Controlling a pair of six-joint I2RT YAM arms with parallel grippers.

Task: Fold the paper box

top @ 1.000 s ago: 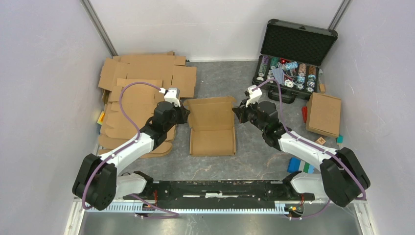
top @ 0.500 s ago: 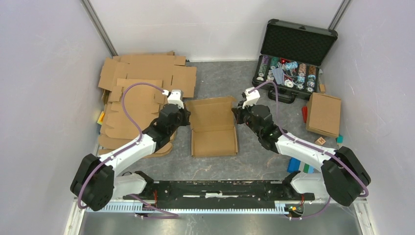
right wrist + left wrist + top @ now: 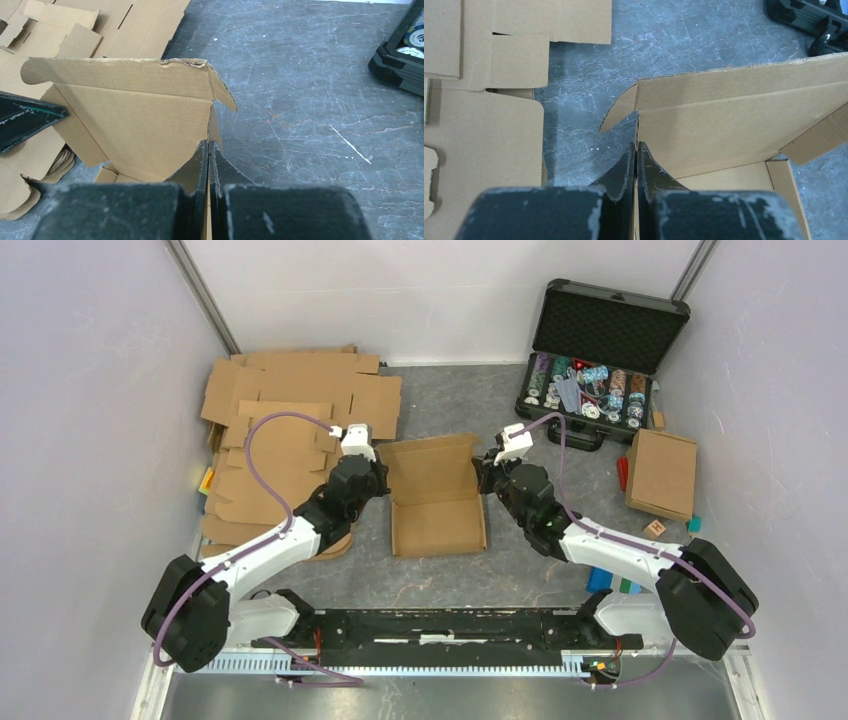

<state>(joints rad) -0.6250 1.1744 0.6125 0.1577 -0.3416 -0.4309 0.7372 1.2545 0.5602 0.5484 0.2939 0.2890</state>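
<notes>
A brown cardboard box lies half-folded on the grey table, its back panel raised. My left gripper is shut on the box's left side wall; in the left wrist view the fingers pinch the thin cardboard edge with the box standing to their right. My right gripper is shut on the right side wall; in the right wrist view the fingers clamp the edge with the box to the left. The left gripper's tip shows at that view's left edge.
A stack of flat cardboard blanks lies at the back left. An open black case of poker chips stands at the back right, a folded cardboard box beside it. Small coloured blocks lie at the right.
Both grippers have barely moved, holding the side walls, and the box sits about where it was.
</notes>
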